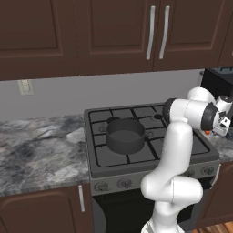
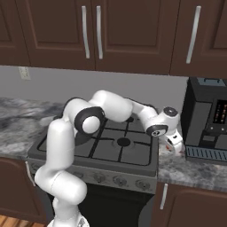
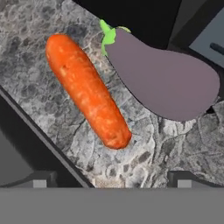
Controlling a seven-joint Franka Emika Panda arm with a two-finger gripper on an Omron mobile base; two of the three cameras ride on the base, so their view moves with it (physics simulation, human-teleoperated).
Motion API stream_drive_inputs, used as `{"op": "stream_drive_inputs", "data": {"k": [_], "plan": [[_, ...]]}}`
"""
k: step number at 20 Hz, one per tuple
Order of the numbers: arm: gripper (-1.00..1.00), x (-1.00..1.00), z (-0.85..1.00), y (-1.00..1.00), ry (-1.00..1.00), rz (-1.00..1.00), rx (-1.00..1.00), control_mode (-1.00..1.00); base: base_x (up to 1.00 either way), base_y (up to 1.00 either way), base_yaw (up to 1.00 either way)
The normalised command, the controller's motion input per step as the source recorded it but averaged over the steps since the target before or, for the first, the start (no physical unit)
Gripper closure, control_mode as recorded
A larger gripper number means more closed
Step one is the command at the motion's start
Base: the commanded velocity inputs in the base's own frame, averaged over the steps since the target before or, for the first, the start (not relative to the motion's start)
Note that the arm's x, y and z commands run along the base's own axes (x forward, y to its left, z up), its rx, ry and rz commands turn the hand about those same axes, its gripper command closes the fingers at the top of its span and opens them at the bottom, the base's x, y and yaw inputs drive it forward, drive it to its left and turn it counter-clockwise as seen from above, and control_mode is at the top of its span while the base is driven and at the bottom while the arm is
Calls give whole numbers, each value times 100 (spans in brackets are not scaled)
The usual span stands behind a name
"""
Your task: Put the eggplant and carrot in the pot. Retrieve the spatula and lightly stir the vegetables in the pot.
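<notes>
The orange carrot [image 3: 87, 96] lies on the grey stone counter, and the purple eggplant [image 3: 164, 78] with its green stem lies right beside it. My gripper [image 3: 111, 181] hangs above both, open, with its fingertips [image 3: 41, 180] spread wide and nothing between them. From the left base view the gripper [image 1: 223, 129] is over the counter right of the stove, with a speck of the carrot [image 1: 207, 133] beneath it. The dark grey pot [image 1: 125, 135] sits empty on the front left burner. The gripper [image 2: 176, 147] points down at the counter. The spatula is out of view.
The black stove [image 1: 136, 159] stands between two stretches of marbled counter [image 1: 41, 150]. A dark coffee machine [image 2: 208, 119] stands just right of the vegetables. Brown wall cabinets [image 2: 95, 31] hang overhead. The stove's edge [image 3: 39, 135] runs close to the carrot.
</notes>
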Motion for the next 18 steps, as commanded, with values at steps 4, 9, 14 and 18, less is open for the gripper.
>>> {"op": "stream_drive_inputs", "data": {"k": [4, 9, 14, 18], "plan": [[-100, 40, -6, 0, 1, -34, 7, -100, 0, 0, 0], [-100, 40, -35, -2, 4, -26, 1, -100, 0, 0, 0], [-100, 17, -40, -24, 2, -4, 0, -100, 0, 0, 0], [-100, 5, 0, -28, 0, 10, 0, -100, 0, 0, 0]]}}
